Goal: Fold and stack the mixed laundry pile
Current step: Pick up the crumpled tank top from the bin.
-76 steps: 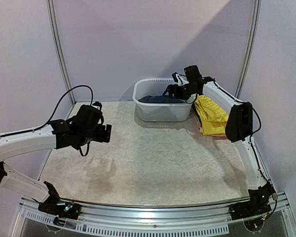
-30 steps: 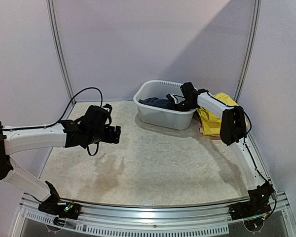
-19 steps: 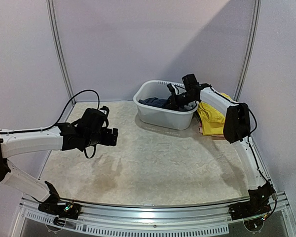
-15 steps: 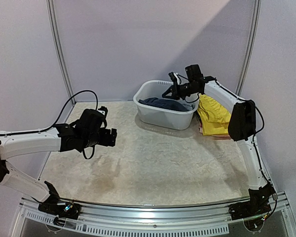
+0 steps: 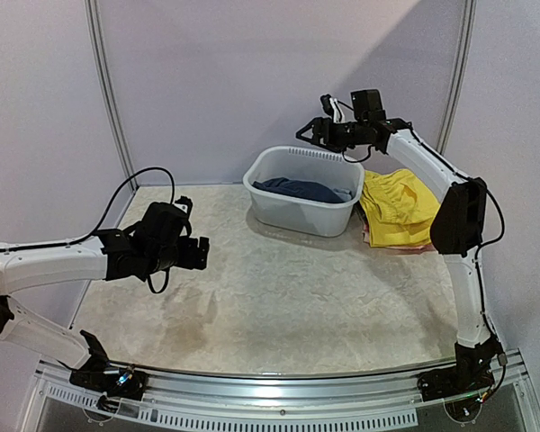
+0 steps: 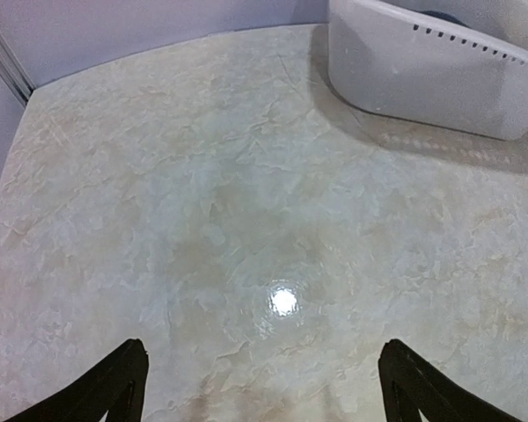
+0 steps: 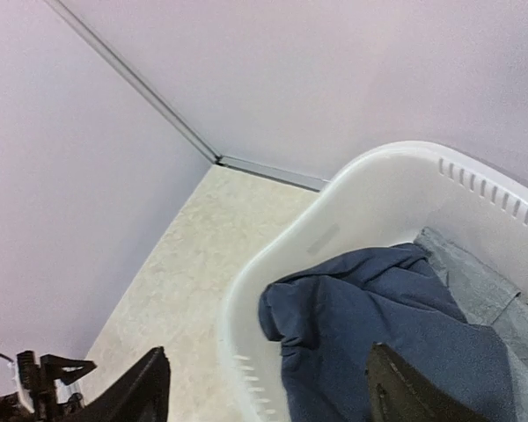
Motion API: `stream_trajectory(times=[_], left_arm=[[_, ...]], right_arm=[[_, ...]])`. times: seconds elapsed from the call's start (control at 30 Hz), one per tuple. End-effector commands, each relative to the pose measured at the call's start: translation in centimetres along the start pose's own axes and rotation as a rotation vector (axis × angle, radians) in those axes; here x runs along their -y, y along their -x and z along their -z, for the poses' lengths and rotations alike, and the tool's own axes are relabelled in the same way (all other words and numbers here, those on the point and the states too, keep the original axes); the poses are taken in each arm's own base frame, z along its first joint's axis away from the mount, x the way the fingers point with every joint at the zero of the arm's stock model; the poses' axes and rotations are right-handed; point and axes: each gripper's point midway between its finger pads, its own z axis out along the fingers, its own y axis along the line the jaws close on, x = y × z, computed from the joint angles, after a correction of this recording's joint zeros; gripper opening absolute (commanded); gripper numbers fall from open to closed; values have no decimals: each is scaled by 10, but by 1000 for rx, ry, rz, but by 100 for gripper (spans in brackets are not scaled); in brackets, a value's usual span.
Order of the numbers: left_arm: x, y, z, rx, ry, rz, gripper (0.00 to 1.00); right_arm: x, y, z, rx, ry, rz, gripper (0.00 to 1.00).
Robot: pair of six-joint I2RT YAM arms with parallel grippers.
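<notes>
Marbled table (image 5: 288, 288): I hold the right gripper (image 7: 266, 352) wide and empty, with the navy garment (image 7: 370, 325) in the basin (image 7: 352, 176) below it to grab; the left gripper (image 6: 262, 345) idles wide.

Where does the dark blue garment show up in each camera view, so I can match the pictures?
Top external: the dark blue crumpled garment lies inside the white plastic basin, far centre-right of the table.
Left wrist: only a dark sliver above the basin's rim, at the top right edge.
Right wrist: lower centre-right, inside the basin.
Shared landmark: the white basin.
</notes>
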Motion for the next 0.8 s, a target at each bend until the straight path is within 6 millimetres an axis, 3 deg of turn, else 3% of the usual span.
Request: stream_trajectory(times=[0.0, 0.23, 0.57, 0.77], left_arm=[[-7, -5, -4, -7, 29, -1, 93], [-4, -9, -13, -23, 36, -15, 93], [7, -12, -33, -56, 43, -45, 93], [16, -12, -51, -80, 47, -79, 93]], right_arm=[[77, -42, -36, -59, -220, -39, 83], [148, -70, -58, -65, -414, -38, 98], [228, -99, -62, -33, -582, -193, 99], [238, -122, -75, -49, -526, -337, 99]])
